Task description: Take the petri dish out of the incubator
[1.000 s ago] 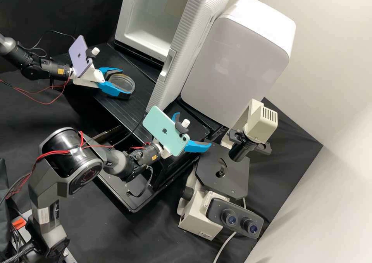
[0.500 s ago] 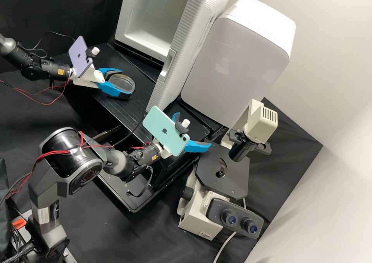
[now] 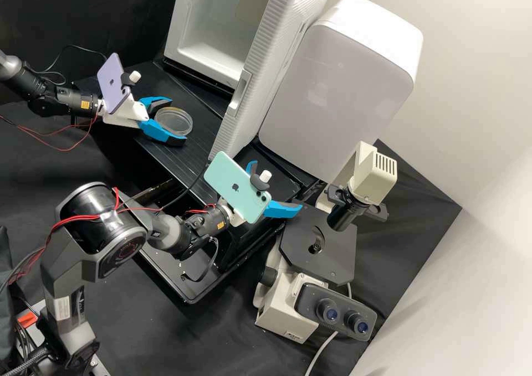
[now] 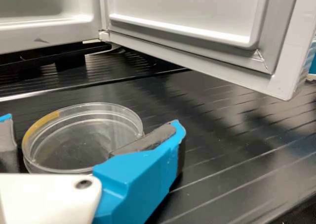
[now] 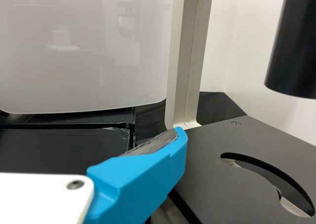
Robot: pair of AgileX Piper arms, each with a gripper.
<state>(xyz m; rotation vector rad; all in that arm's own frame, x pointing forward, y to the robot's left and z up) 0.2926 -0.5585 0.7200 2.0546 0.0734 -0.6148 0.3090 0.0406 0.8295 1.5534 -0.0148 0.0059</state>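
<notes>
Two blue fingers of the left gripper (image 3: 176,120) stand apart, one on each side of the petri dish (image 4: 79,135). The dish lies flat on the black ribbed tray (image 4: 222,135), outside the incubator (image 3: 216,27). The incubator's open door (image 3: 266,66) stands just beside it. The right gripper (image 3: 275,186), fingers also spread, hovers by the microscope (image 3: 321,265).

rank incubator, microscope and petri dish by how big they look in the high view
1. incubator, largest
2. microscope, next, though nearer the camera
3. petri dish, by far the smallest
</notes>
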